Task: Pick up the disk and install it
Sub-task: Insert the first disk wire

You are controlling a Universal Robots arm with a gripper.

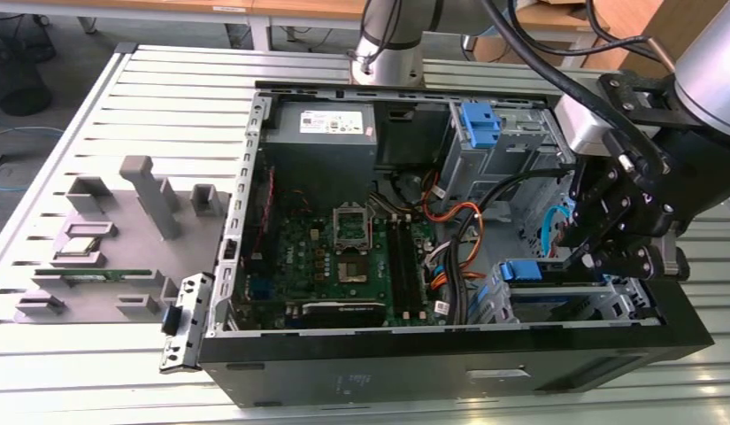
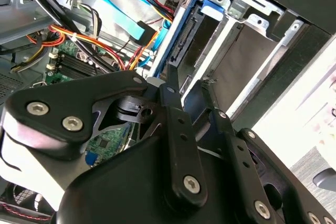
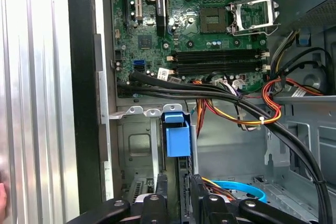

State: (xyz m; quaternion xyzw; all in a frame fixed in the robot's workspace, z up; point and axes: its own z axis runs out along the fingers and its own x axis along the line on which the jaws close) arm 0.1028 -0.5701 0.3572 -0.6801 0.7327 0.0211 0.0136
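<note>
The disk [image 2: 185, 38] stands on edge in the metal drive cage [image 2: 252, 51] at the case's near corner, on the exterior view's right. Its blue carrier frame [image 3: 176, 137] rises from the cage slot [image 3: 137, 145], and in the exterior view the blue tab [image 1: 524, 270] sits just inside the cage [image 1: 630, 297]. My gripper [image 2: 190, 86] is at the disk's outer end, with one black finger on each flat side, close against it. It hangs over the cage [image 1: 595, 266]. In the first wrist view the fingertips [image 3: 160, 182] flank the disk's edge.
The green motherboard [image 1: 341, 252] covers the left part of the case floor in the exterior view. Black, orange and red cables [image 3: 231, 100] cross beside the cage. A taller blue bracket [image 1: 477, 124] is fixed to the rear cage. A grey foam tray [image 1: 105, 239] lies on the exterior view's left.
</note>
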